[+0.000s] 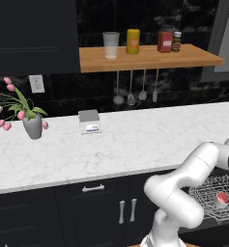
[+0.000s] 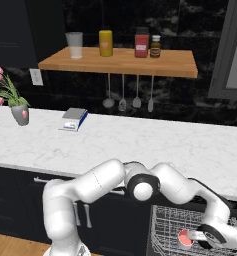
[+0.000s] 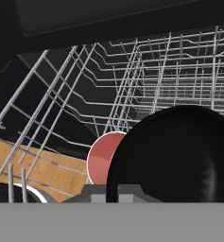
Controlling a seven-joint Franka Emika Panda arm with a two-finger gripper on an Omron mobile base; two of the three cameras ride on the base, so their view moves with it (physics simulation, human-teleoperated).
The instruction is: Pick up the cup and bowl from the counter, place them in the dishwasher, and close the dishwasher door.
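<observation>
My two-finger gripper (image 2: 190,235) is above the black dishwasher's light grey wire rack (image 2: 165,225), jaws closed almost fully, and from the hand view a large black rounded bowl (image 3: 175,156) sits right at my fingertips, though I can't tell if I'm pinching its rim. A small red round cup (image 1: 223,198) sits in the same rack, just beside the bowl (image 3: 101,160). The long white marble counter (image 1: 135,140) carries a grey vase of pink tulips (image 1: 31,123) and a small grey kitchen scale (image 1: 89,120).
</observation>
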